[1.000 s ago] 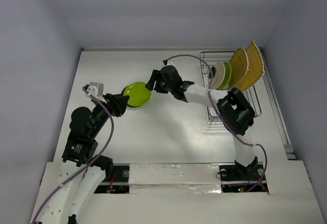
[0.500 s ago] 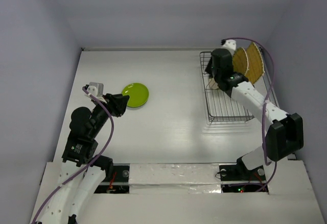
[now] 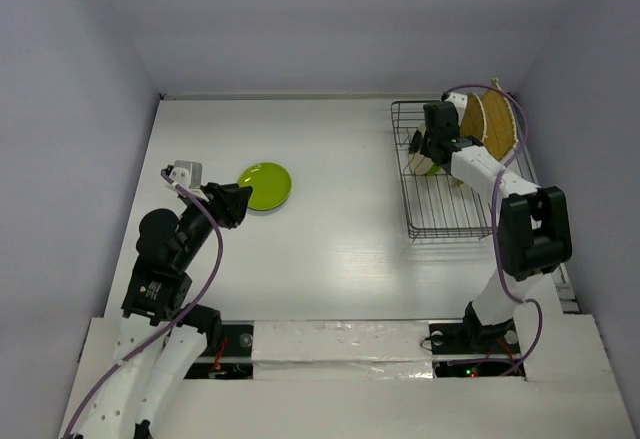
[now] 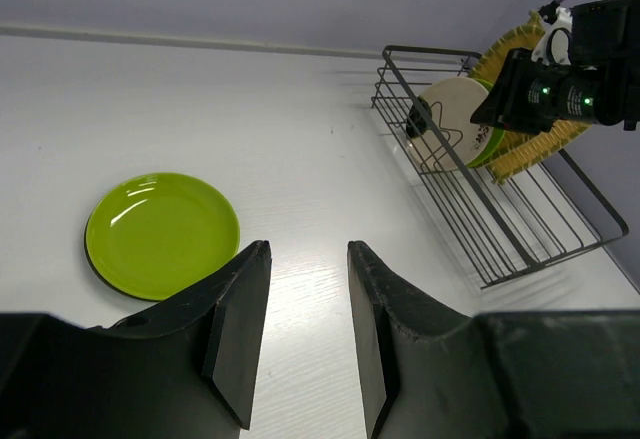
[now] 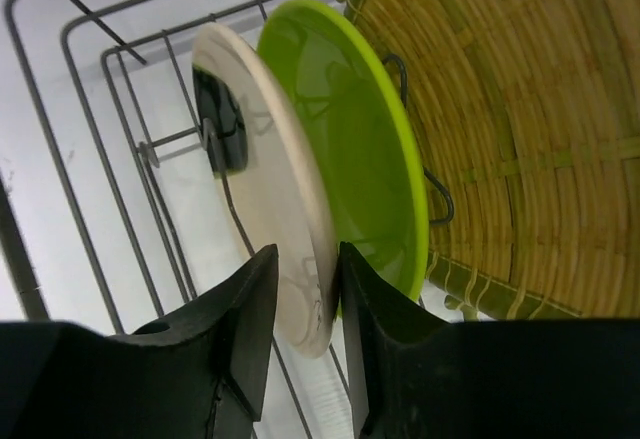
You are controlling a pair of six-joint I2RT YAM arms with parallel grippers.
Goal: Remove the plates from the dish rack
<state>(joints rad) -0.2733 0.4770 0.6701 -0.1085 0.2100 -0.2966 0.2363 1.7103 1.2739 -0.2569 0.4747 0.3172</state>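
The dark wire dish rack [image 3: 450, 214] stands at the back right. In it a cream plate [image 5: 265, 179], a lime green plate [image 5: 360, 159] and two straw-yellow woven plates [image 5: 530, 109] stand on edge. My right gripper [image 5: 308, 254] is open, one finger on either side of the cream plate's lower rim; it also shows in the top view [image 3: 425, 147]. Another lime green plate [image 3: 265, 186] lies flat on the table at the left. My left gripper [image 4: 305, 249] is open and empty, just to the near side of that plate [image 4: 160, 234].
The rack's wire walls and upright prongs [image 5: 100, 209] close in round my right gripper. The enclosure's walls rise on the left, back and right. The white table [image 3: 340, 219] lies between the flat lime plate and the rack.
My right arm swung from beside the flat lime plate over to the rack, then lowered its fingers round the cream plate's rim. The left arm has not moved.
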